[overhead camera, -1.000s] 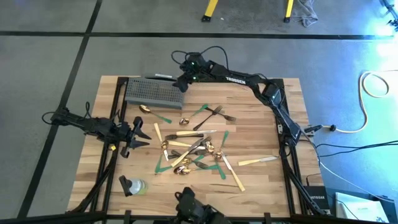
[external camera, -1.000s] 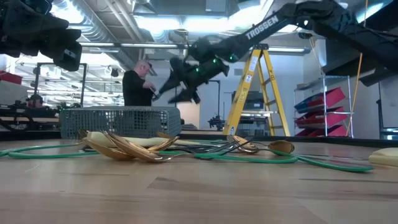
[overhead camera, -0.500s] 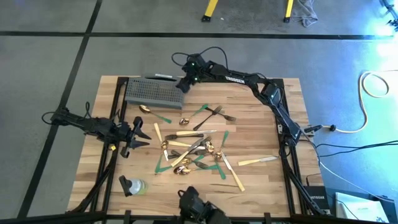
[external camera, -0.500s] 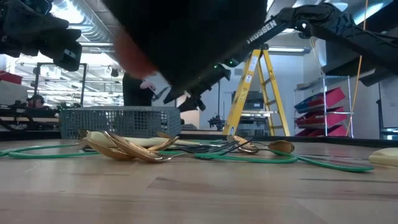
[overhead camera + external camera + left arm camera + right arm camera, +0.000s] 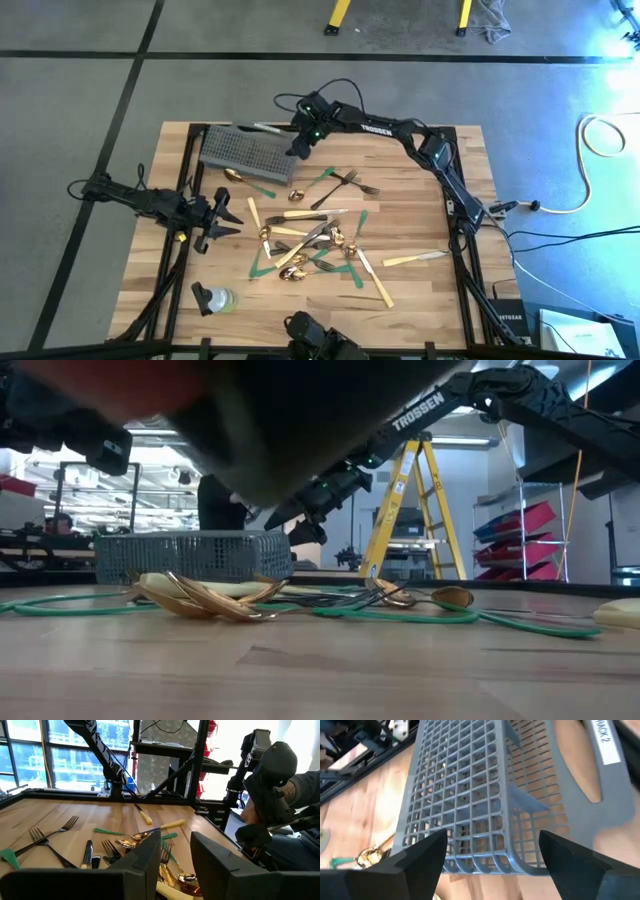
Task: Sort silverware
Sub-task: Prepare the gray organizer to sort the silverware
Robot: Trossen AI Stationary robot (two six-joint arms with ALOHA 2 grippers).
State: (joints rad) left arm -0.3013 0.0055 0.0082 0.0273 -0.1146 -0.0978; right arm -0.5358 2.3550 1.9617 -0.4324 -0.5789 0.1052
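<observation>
The silverware lies loose on the wooden table (image 5: 420,215): gold spoons (image 5: 290,268) and cream-handled knives (image 5: 415,258) piled in the middle, dark forks (image 5: 345,183) farther back. My right gripper (image 5: 298,150) hangs open over the right end of the grey mesh basket (image 5: 245,152) at the far left. In the right wrist view its fingers (image 5: 415,860) stand to either side of the basket's end wall (image 5: 485,855); I cannot tell whether they touch it. My left gripper (image 5: 226,215) waits at the table's left edge, pointing level, open with nothing between its fingers.
Green-handled spoons lie among the cutlery. A small greenish object (image 5: 213,297) sits near the front left corner. A person's sleeve (image 5: 305,785) and a dark device show at the near edge. A dark blurred shape (image 5: 300,410) covers the top of the low view.
My right gripper has tipped farther down and sunk a little toward the basket's right end, staying open. A dark blurred shape has come in front of the low camera and spread across the top of that view.
</observation>
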